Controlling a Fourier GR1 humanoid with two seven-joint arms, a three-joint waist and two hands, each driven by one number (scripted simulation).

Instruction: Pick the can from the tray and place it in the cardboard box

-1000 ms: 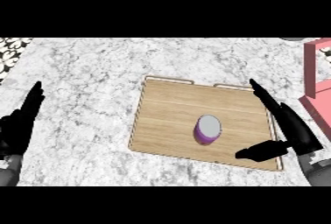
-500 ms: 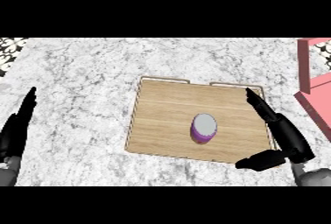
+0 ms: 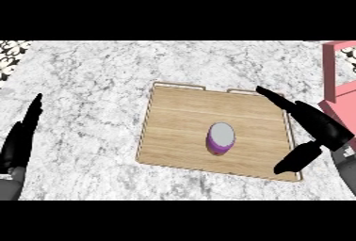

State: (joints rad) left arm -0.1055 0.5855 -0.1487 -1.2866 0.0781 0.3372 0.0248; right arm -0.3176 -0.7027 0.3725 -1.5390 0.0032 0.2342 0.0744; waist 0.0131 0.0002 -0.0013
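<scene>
- My right hand (image 3: 316,127) shows at the right of the head view, over the right edge of the tray (image 3: 173,136), with my grey forearm coming in from the lower right corner.
- Its fingers (image 3: 278,100) are straight and spread out, pointing up and to the left toward the tray's far right corner; the thumb (image 3: 295,160) points down and to the left over the tray's near right corner. The hand is released and grasps nothing.
- The can (image 3: 220,138) stands upright on the tray, a little right of the tray's middle. It has a purple side and a grey top.
- The can is apart from my right hand; bare wood shows between them, and the can sits in line with the gap between my fingers and thumb.
- The tray is a light wooden board with a thin raised rim, lying on the white marbled counter (image 3: 90,84).
- The pink cardboard box (image 3: 337,89) is at the right edge of the view, just beyond the tray; only part of its wall and rim shows, and my right hand covers some of it.
- My left hand (image 3: 21,139) rests at the left edge of the view, fingers straight and pointing up, holding nothing, well apart from the tray.
</scene>
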